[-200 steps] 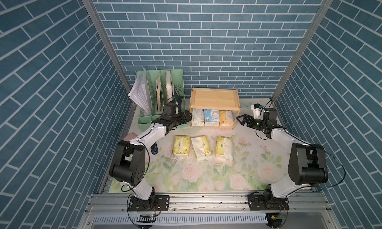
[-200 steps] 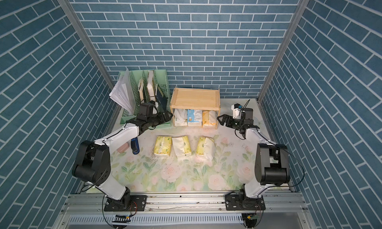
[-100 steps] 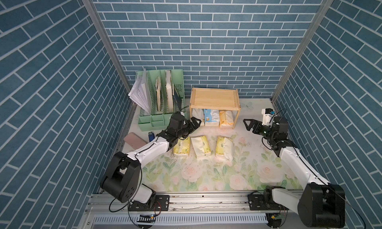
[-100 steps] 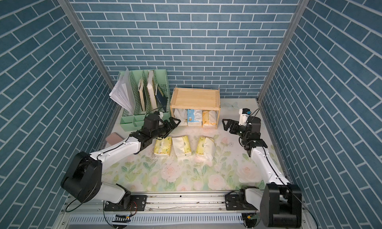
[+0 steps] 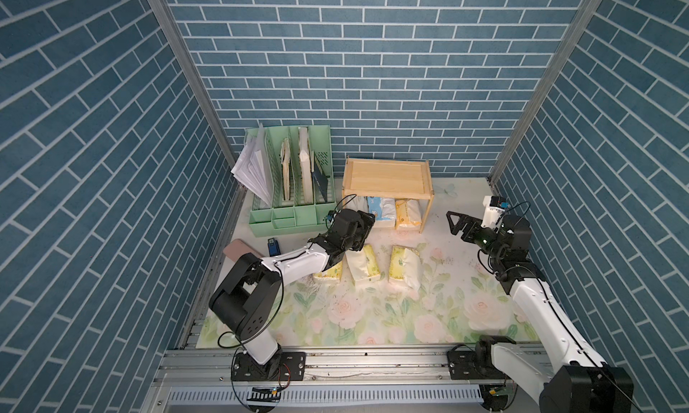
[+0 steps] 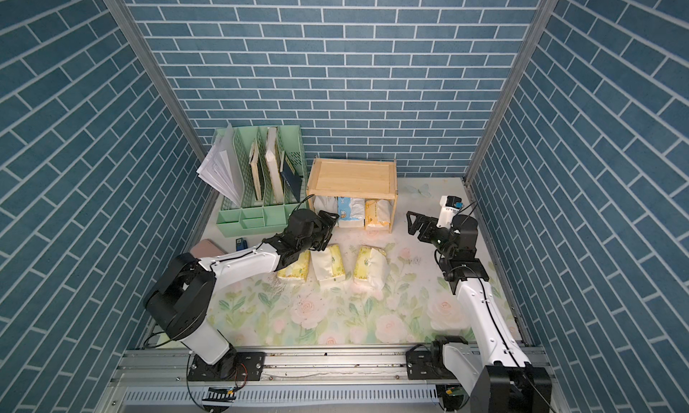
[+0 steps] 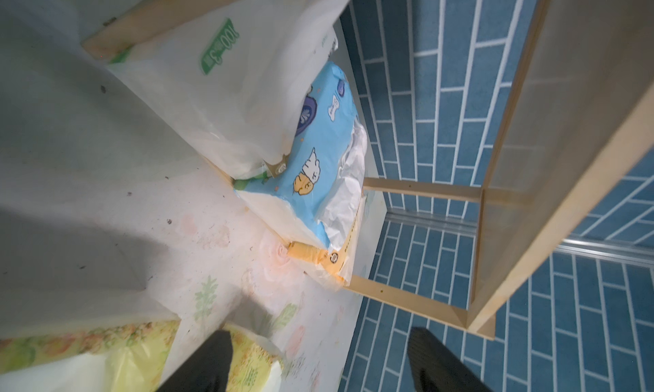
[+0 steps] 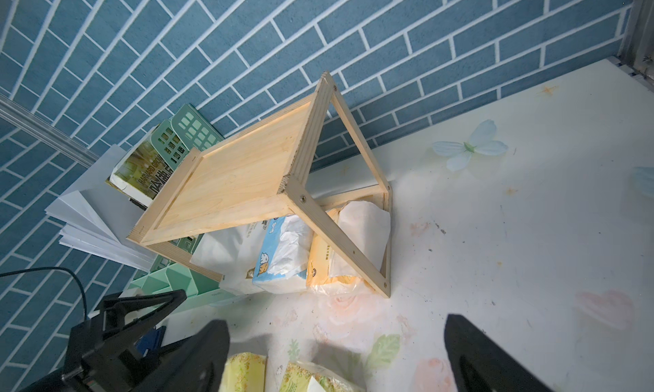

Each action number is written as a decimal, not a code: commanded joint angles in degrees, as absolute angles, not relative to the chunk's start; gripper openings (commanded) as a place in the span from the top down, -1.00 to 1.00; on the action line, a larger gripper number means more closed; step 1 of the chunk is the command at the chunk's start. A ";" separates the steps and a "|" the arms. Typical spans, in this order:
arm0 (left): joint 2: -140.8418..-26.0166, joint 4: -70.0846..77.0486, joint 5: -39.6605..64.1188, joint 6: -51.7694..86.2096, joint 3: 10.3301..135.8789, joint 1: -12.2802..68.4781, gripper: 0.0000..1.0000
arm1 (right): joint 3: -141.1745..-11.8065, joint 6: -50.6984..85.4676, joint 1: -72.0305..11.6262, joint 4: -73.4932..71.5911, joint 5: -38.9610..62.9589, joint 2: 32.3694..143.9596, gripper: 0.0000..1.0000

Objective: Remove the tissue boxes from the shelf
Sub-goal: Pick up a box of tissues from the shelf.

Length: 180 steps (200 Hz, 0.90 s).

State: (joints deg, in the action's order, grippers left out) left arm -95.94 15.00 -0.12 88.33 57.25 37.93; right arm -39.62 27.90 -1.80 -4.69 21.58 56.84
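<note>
The small 2-tier light wooden shelf [image 5: 387, 174] holds 3 soft plastic tissue packs on its lower tier: a white pack [image 6: 322, 204], a light blue cartoon pack [image 5: 376, 210] and an orange-yellow pack [image 5: 404, 213]. Their long axes run front to back, with short ends at the shelf's open front. The left tool [image 6: 331, 221], jaws spread and empty, sits just before the white pack and is clearly the nearer. The right tool [image 5: 456, 223], wide and empty, hangs well off the shelf's other side. 3 pale yellow packs [image 5: 363, 267] lie on the bench [image 5: 373, 318] before the shelf.
</note>
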 commanded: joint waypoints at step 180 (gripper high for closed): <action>-117.14 14.87 -10.59 98.88 73.74 38.81 -0.55 | -39.07 27.96 -1.67 -2.72 19.16 54.49 -0.98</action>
